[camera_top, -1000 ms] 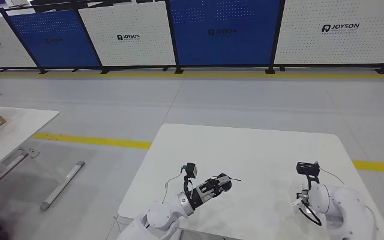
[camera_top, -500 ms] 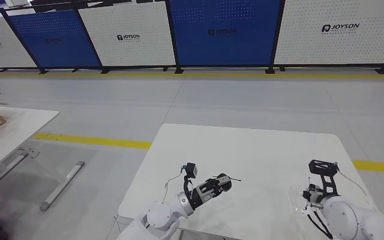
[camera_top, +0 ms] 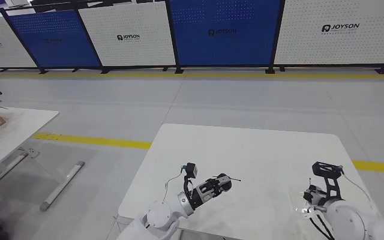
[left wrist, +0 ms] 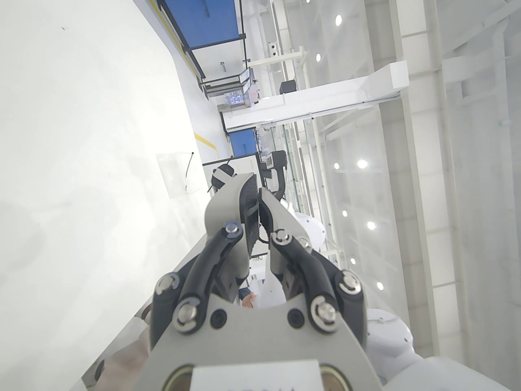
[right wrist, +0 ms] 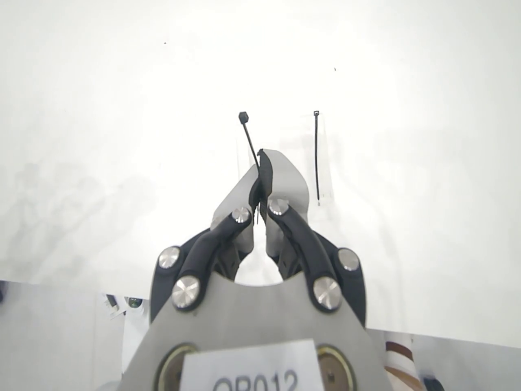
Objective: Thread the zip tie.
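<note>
Our right claw [right wrist: 260, 156] is clenched on a thin black zip tie [right wrist: 247, 130], its square head poking out in front. Our left claw [left wrist: 257, 189] pinches a second tie [camera_top: 235, 179]. A spare tie [right wrist: 316, 156] lies flat on a clear sheet [left wrist: 169, 172] on the white table [right wrist: 122, 83].

White counter [camera_top: 252, 156], matte top, rounded corners. One clear plastic sheet [left wrist: 173, 174] lies flat on it; a counter edge runs near the sheet. Sheet outline is barely readable against the white. Black zip tie [right wrist: 316, 156] lies straight on the sheet, along one side of it, with its head at the sheet's far end. A few tiny dark specks [right wrist: 335, 69] sit on the bare top beyond the sheet, well apart from it.
</note>
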Available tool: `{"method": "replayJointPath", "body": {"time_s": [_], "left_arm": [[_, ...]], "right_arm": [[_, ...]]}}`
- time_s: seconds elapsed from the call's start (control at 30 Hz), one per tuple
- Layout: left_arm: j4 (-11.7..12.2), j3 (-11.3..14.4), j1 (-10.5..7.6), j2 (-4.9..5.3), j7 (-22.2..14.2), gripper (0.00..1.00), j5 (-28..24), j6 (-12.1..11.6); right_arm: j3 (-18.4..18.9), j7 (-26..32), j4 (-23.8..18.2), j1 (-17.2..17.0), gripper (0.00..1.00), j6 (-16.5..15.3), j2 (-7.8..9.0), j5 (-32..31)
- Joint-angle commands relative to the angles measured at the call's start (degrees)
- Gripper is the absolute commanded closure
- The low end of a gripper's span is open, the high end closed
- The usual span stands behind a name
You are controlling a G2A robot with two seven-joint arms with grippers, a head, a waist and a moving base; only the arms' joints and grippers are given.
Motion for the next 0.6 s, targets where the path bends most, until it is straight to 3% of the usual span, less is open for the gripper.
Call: {"method": "replayJointPath", "body": {"time_s": [0.0, 0.1, 0.23, 0.57], "left_arm": [[0.00, 0.00, 0.00, 0.00, 0.00, 1.00, 0.00, 0.00], [0.00, 0.00, 0.00, 0.00, 0.00, 1.00, 0.00, 0.00], [0.00, 0.00, 0.00, 0.00, 0.00, 1.00, 0.00, 0.00], [0.00, 0.00, 0.00, 0.00, 0.00, 1.00, 0.00, 0.00]], "right_arm": [[1.55, -6.08, -1.49, -2.00, 1.00, 0.25, -0.20, 3.55], [4.26, -16.66, -4.67, -7.20, 1.00, 0.25, -0.82, 9.21], [5.28, -23.19, -7.00, -12.58, 1.00, -0.26, -1.21, 12.75], [5.28, -23.19, -7.00, -12.58, 1.00, -0.26, -1.21, 12.75]]}}
